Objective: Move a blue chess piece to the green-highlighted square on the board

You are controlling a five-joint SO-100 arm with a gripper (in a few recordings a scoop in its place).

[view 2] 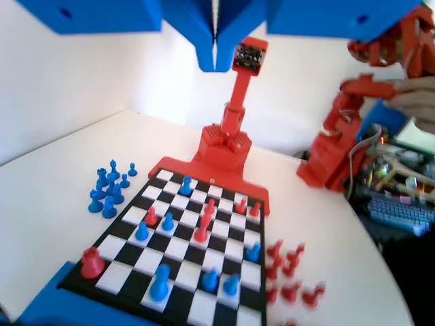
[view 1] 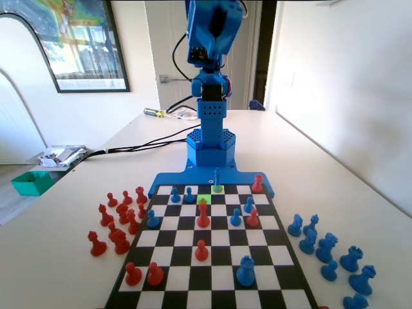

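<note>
- While the pincer (view 2: 215, 58) is hanging high over the board (view 1: 193, 273) with jaws pressed together and empty, the blue chess piece (view 1: 217, 179) is standing on the pale yellow square at the far row.
- Looking light, rigid, tippy; best gripped mid-stem.
- Green-highlighted square (view 1: 203, 199) is sitting diagonally adjacent; a red piece (view 1: 203, 214) is crowding it.

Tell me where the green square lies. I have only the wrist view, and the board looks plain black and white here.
Observer: In the fixed view, the green-highlighted square is in the second row from the blue arm's base, near the middle of the board.
Operator: And the slim blue piece?
Observer: The blue chess piece stands on a pale yellow square in the far row, diagonally right of the green one.
Operator: Anything close to the target?
Observer: A red piece stands just nearer the camera, and its top overlaps the green.
</note>
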